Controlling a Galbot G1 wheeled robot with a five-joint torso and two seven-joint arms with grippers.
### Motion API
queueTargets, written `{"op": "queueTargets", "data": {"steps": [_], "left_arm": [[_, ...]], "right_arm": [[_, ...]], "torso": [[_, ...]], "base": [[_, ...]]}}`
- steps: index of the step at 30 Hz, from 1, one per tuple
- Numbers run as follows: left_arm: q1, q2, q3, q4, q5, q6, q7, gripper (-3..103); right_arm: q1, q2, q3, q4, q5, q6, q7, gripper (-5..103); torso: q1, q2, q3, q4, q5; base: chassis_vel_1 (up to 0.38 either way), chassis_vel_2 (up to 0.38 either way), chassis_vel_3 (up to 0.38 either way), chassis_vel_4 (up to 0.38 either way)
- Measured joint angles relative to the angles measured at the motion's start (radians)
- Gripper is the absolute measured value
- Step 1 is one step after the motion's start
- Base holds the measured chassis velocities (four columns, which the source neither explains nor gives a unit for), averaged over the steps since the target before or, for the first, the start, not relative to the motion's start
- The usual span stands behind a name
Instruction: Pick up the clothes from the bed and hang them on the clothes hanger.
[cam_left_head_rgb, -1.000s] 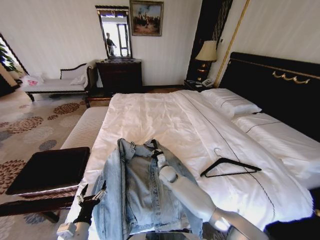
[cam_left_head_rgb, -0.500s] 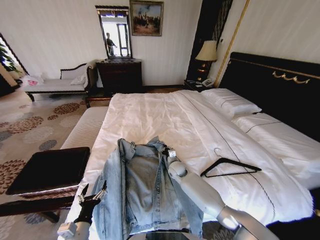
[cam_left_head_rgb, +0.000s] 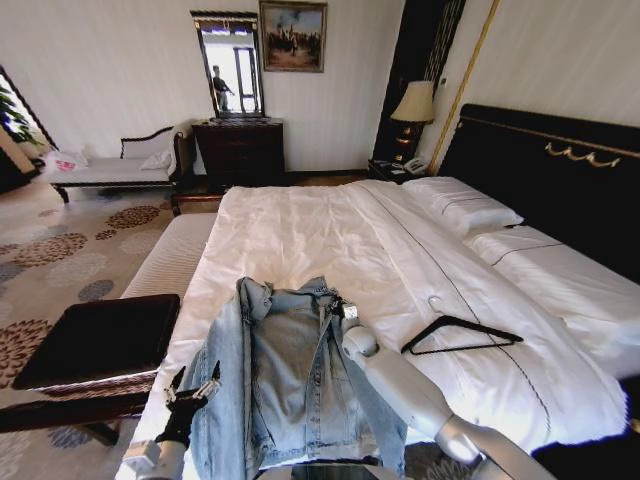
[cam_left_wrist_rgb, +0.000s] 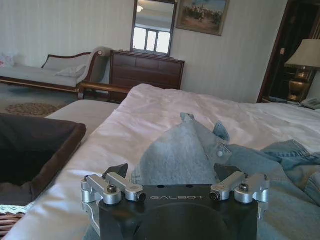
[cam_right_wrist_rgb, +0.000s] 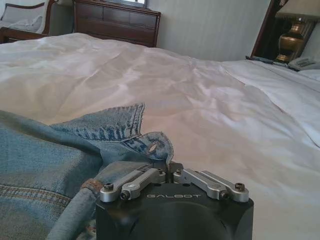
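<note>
The denim jacket (cam_left_head_rgb: 290, 375) is spread on the near part of the bed (cam_left_head_rgb: 330, 240); its collar edge is pinched by the right hand (cam_left_head_rgb: 341, 310), fingers closed on the cloth; the left hand (cam_left_head_rgb: 192, 385) is held wide open beside the jacket's left side, gripping nothing; the black clothes hanger (cam_left_head_rgb: 460, 335) lies on the sheet, to the right of the jacket.

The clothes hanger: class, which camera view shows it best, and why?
The head view: the black clothes hanger lies whole on the bed's white sheet, beside the denim jacket. Both wrist views look across the jacket and bedding instead, so neither helps with it.
</note>
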Motion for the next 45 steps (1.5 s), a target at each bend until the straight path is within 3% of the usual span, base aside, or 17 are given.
{"op": "queueTargets", "data": {"steps": [1, 4, 6, 11, 12, 16, 17, 20, 23, 24, 26, 28, 35, 39, 45], "left_arm": [[0.000, 0.000, 0.000, 0.000, 0.000, 0.000, 0.000, 99], [-0.004, 0.021, 0.023, 0.007, 0.000, 0.013, 0.000, 99], [-0.007, 0.027, 0.030, 0.007, 0.000, 0.017, 0.000, 99], [-0.038, 0.041, 0.080, 0.007, -0.005, 0.058, -0.017, 99], [-0.038, 0.041, 0.080, 0.007, -0.005, 0.058, -0.017, 99], [-0.119, 0.055, 0.133, 0.061, -0.014, 0.103, -0.077, 99], [-0.119, 0.055, 0.133, 0.061, -0.014, 0.103, -0.077, 99], [-0.214, 0.066, 0.163, 0.118, -0.024, 0.145, -0.137, 97], [-0.256, 0.070, 0.179, 0.138, -0.025, 0.172, -0.153, 94], [-0.282, 0.074, 0.190, 0.149, -0.025, 0.189, -0.159, 90], [-0.294, 0.077, 0.197, 0.155, -0.025, 0.201, -0.162, 88], [-0.312, 0.082, 0.205, 0.167, -0.029, 0.221, -0.166, 85], [-0.329, 0.095, 0.221, 0.190, -0.026, 0.250, -0.180, 83], [-0.320, 0.086, 0.221, 0.190, -0.027, 0.246, -0.181, 62], [-0.308, 0.083, 0.214, 0.175, -0.030, 0.242, -0.184, 46]], "right_arm": [[0.000, 0.000, 0.000, 0.000, 0.000, 0.000, 0.000, 1], [-0.014, -0.024, -0.004, 0.041, -0.001, 0.005, -0.011, 17], [-0.018, -0.033, -0.004, 0.054, 0.000, 0.006, -0.015, 17], [-0.057, -0.101, 0.010, 0.151, 0.005, 0.016, -0.035, 44], [-0.057, -0.101, 0.010, 0.151, 0.005, 0.016, -0.035, 44], [-0.100, -0.156, 0.030, 0.267, 0.022, 0.019, -0.035, 60], [-0.100, -0.156, 0.030, 0.267, 0.022, 0.019, -0.035, 60], [-0.124, -0.174, 0.049, 0.337, 0.032, 0.015, -0.035, 77], [-0.130, -0.177, 0.062, 0.353, 0.034, 0.015, -0.036, 82], [-0.131, -0.180, 0.067, 0.358, 0.035, 0.016, -0.039, 92], [-0.129, -0.181, 0.067, 0.359, 0.036, 0.017, -0.041, 92], [-0.122, -0.181, 0.064, 0.360, 0.040, 0.018, -0.045, 99], [-0.121, -0.178, 0.062, 0.366, 0.043, 0.018, -0.044, 100], [-0.122, -0.181, 0.068, 0.372, 0.044, 0.019, -0.039, 100], [-0.124, -0.174, 0.070, 0.367, 0.043, 0.019, -0.035, 100]], "torso": [[0.000, 0.000, 0.000, 0.0000, 0.0000], [0.000, 0.000, 0.000, -0.0002, 0.0000], [0.000, 0.000, 0.000, -0.0002, -0.0001], [0.000, 0.000, 0.000, -0.0001, 0.0001], [0.000, 0.000, 0.000, -0.0001, 0.0001], [0.000, 0.000, 0.000, -0.0002, 0.0001], [0.000, 0.000, 0.000, -0.0002, 0.0001], [0.000, 0.000, 0.000, -0.0002, -0.0001], [0.000, 0.000, 0.000, -0.0001, -0.0001], [0.000, 0.000, 0.000, -0.0002, -0.0001], [0.000, 0.000, 0.000, -0.0003, -0.0001], [0.000, 0.000, 0.000, 0.0000, 0.0000], [0.000, 0.000, 0.000, 0.0000, -0.0001], [0.000, 0.000, 0.000, 0.0000, 0.0000], [0.000, 0.000, 0.000, 0.0000, 0.0000]], "base": [[0.000, 0.000, 0.000, 0.000], [0.000, 0.000, 0.000, 0.000], [0.000, 0.000, 0.000, 0.000], [0.000, 0.000, 0.000, 0.000], [0.000, 0.000, 0.000, 0.000], [0.000, 0.000, 0.000, 0.000], [0.000, 0.000, 0.000, 0.000], [0.000, 0.000, 0.000, 0.000], [0.000, 0.000, 0.000, 0.000], [0.000, 0.000, 0.000, 0.000], [0.000, 0.000, 0.000, 0.000], [0.000, 0.000, 0.000, 0.000], [0.000, 0.000, 0.000, 0.000], [0.000, 0.000, 0.000, 0.000], [0.000, 0.000, 0.000, 0.000]]}}
